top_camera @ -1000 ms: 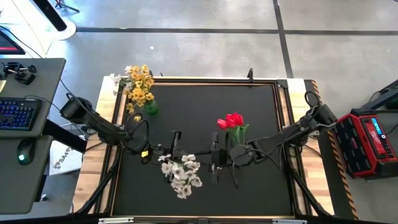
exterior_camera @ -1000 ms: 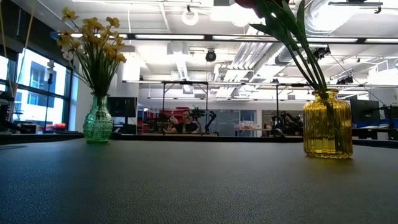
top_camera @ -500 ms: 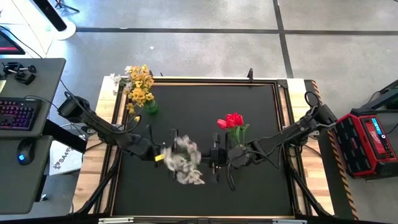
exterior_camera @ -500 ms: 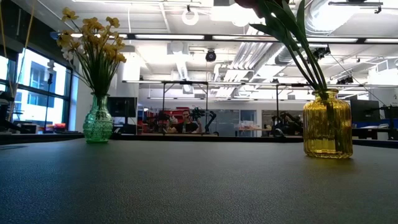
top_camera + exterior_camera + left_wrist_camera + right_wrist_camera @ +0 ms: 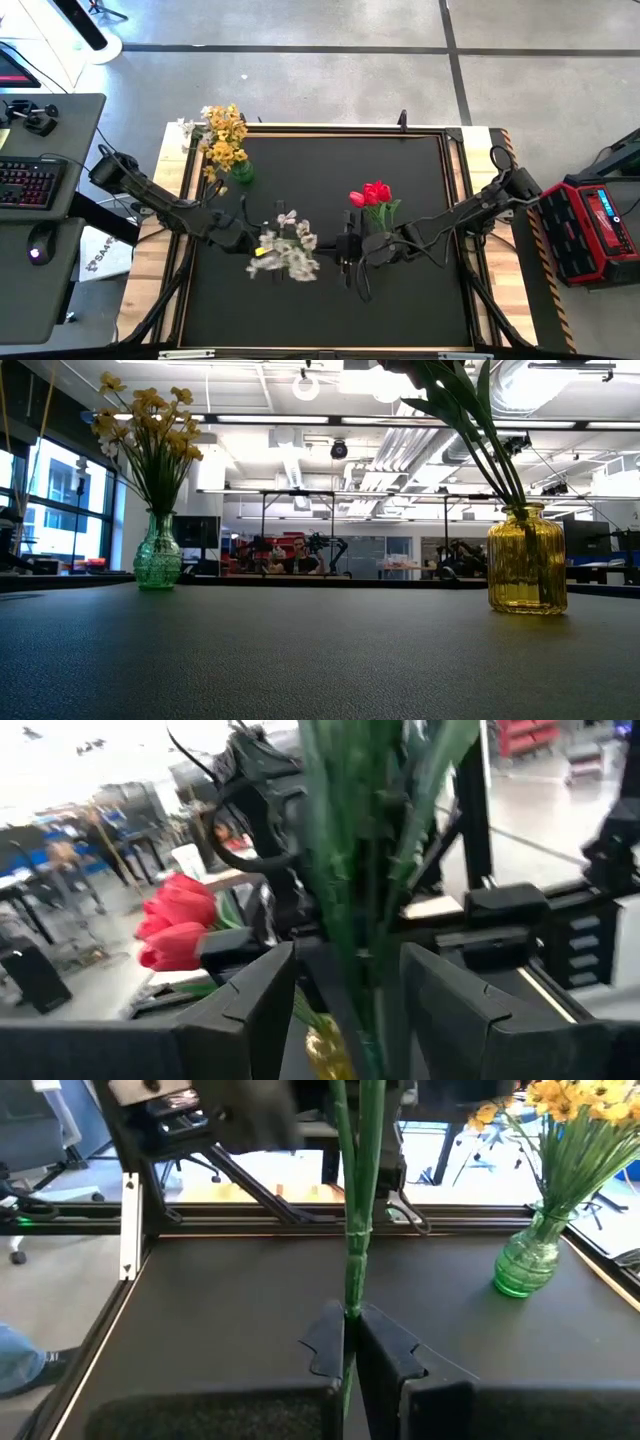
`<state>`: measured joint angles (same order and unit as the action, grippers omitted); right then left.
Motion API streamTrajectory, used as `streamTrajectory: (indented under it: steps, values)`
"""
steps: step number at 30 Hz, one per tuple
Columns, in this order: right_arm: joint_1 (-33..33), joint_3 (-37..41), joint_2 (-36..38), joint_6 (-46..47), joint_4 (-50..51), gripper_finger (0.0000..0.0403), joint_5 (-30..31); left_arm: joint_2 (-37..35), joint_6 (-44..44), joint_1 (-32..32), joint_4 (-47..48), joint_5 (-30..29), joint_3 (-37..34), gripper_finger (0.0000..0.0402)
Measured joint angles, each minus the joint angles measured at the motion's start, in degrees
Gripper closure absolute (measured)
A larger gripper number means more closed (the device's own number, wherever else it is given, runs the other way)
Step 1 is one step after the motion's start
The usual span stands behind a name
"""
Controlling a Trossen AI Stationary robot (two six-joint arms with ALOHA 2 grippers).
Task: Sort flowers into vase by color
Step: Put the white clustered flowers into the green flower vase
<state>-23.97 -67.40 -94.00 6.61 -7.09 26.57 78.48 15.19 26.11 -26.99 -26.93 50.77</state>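
White sprigs [image 5: 287, 252] shifted toward 12 o'clock, right gripper clamping the stems.
Left gripper [image 5: 345, 982] open, right gripper [image 5: 348, 1342] closed on stems; risk: pull snaps or drops bunch; yellow vase [image 5: 378, 242] at 3 o'clock.

Two vases: one green [image 5: 157, 561], one amber [image 5: 526, 560]; three flower bunches: yellow [image 5: 222, 135], red [image 5: 373, 194], white [image 5: 290, 250]

White blossoms [image 5: 288, 250] are up off the table at mid-table, blurred, their green stems [image 5: 356, 1230] upright and pinched between two dark fingers [image 5: 330, 1348]. Yellow blossoms [image 5: 222, 135] stand upright in a green glass vase [image 5: 157, 557] at the far left. Red tulips [image 5: 374, 193] stand in a yellow ribbed vase [image 5: 526, 560], right of centre.
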Motion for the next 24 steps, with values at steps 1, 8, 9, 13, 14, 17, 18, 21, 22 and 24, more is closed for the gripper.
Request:
streamTrajectory:
  steps: [1,8,9,13,14,17,18,21,22,24]
  values:
    - [0.0,0.0,0.0,0.0,0.0,0.0402,0.0,0.0,-0.4,-0.2,1.8,1.0,0.8,0.0232]
    - [0.0,0.0,0.0,0.0,0.2,0.0402,0.0,0.0,-1.3,-0.3,6.9,3.3,3.9,0.0232]
    - [0.0,0.0,0.0,0.0,0.5,0.0402,0.0,0.0,-1.0,-0.2,6.9,3.3,4.2,0.0232]
    - [0.0,0.0,0.0,1.0,1.6,0.0403,0.0,0.0,-0.1,0.1,9.9,0.9,5.9,0.0233]
    - [0.0,0.0,0.0,1.0,1.8,0.0403,0.0,0.0,-0.1,0.2,11.5,0.3,6.6,0.0236]
    - [0.0,0.0,0.0,1.0,1.8,0.0403,0.0,0.0,-0.1,0.2,15.2,-0.6,8.2,0.0254]
    - [0.0,0.0,0.0,1.0,1.8,0.0403,0.0,0.0,-0.1,0.2,15.4,-0.6,8.5,0.0263]
    - [0.0,0.0,0.0,1.0,1.8,0.0403,0.0,0.0,-0.1,0.5,15.8,-0.7,9.4,0.029]
    - [0.0,0.0,0.0,1.0,1.8,0.0403,0.0,0.0,0.1,0.6,16.4,-0.6,9.8,0.0299]
    - [0.0,0.0,0.0,1.0,1.8,0.0403,0.0,0.0,0.4,0.7,18.6,-0.7,10.8,0.0317]
